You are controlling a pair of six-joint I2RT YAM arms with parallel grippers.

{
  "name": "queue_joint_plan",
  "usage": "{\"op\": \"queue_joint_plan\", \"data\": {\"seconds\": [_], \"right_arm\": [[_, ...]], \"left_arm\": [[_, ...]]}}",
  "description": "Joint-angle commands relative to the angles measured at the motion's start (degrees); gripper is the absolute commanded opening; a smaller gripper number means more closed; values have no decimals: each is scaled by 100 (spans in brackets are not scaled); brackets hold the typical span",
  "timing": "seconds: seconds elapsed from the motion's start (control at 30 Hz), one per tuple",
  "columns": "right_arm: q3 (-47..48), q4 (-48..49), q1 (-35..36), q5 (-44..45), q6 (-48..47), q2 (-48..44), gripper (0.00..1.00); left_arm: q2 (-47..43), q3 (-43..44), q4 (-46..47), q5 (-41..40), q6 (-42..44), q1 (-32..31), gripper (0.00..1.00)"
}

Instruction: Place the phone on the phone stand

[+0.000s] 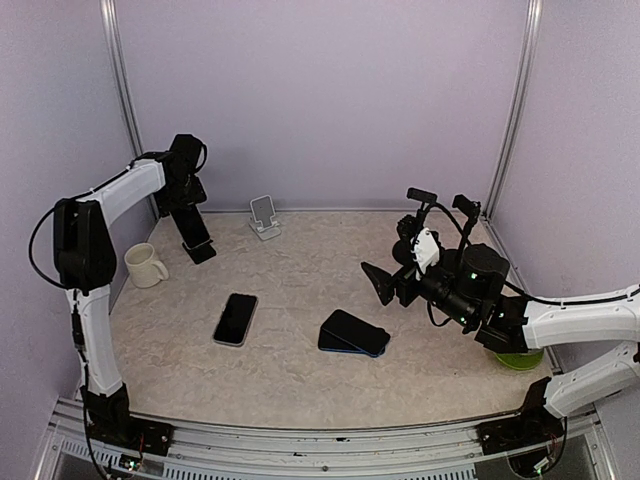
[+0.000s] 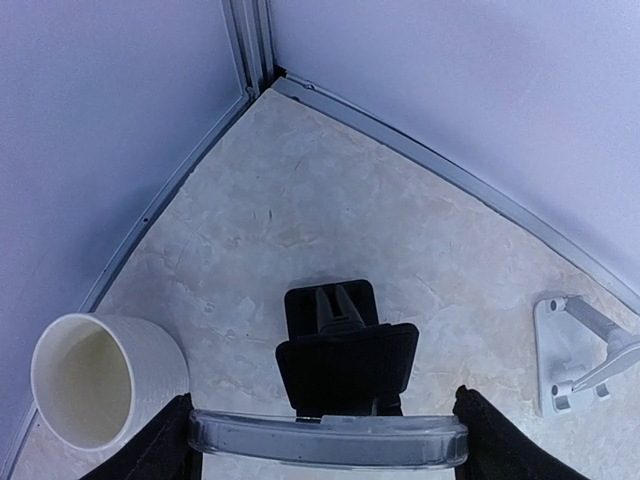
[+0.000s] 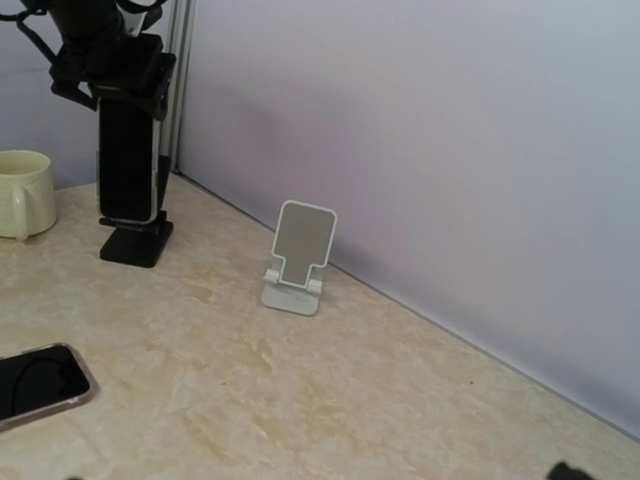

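Note:
My left gripper [image 1: 190, 205] is shut on a phone in a clear case [image 2: 325, 438], holding it upright by its long edges. The phone [image 3: 130, 165] hangs over the black phone stand [image 3: 135, 243] at the back left; I cannot tell whether its lower end touches the stand. In the left wrist view the black stand [image 2: 345, 350] lies just beyond the phone's edge. My right gripper [image 1: 385, 285] is open and empty, hovering over the table's middle right and facing left across the table.
A white phone stand [image 1: 264, 217] stands by the back wall, right of the black one. A cream mug [image 1: 146, 265] sits at the left. A second phone [image 1: 235, 319] and a dark blue-edged phone [image 1: 354, 333] lie mid-table. A green object [image 1: 518, 358] lies under the right arm.

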Motion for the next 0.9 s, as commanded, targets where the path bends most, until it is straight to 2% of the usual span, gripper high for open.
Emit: {"op": "queue_joint_plan", "data": {"seconds": [0.0, 0.47, 0.87], "right_arm": [[-89, 88, 36, 89, -40, -46, 100], [-52, 96, 36, 61, -55, -37, 100], [-4, 57, 36, 59, -110, -46, 100]], "left_arm": [[168, 246, 62, -89, 61, -6, 26], [474, 469, -6, -276, 171, 69, 30], [645, 564, 73, -293, 236, 131, 40]]}}
